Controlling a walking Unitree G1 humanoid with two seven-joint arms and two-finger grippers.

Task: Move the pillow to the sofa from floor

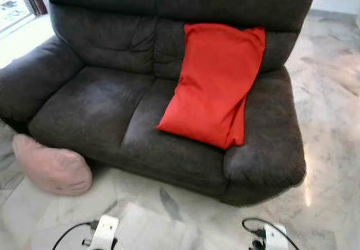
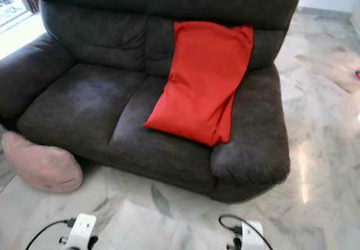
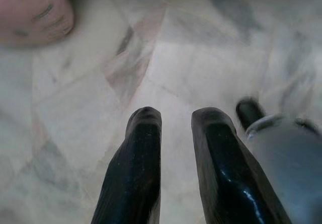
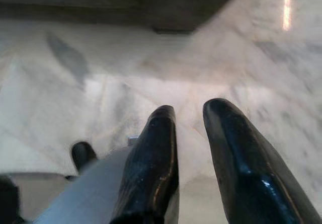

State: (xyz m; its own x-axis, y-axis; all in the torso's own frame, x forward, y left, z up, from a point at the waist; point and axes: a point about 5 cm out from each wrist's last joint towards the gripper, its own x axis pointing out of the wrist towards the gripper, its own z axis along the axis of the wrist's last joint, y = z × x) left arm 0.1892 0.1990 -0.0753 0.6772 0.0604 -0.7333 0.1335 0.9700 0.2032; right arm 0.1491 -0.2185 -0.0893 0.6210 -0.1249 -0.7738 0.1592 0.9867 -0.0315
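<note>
One red pillow (image 1: 215, 83) lies on the sofa (image 1: 95, 101), the pink pillow (image 1: 52, 166) remains on the floor (image 1: 332, 121) near left; left gripper (image 3: 176, 121) and right gripper (image 4: 193, 116) both empty, fingers narrowly parted.

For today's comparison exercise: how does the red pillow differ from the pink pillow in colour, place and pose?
Colour: the red pillow is bright red; the pink pillow is pale pink.
Place: the red pillow is on the dark grey sofa; the pink pillow is on the marble floor at the sofa's front corner.
Pose: the red pillow leans flat and long against the backrest; the pink pillow sits rounded and bunched.
Both are soft pillows.
</note>
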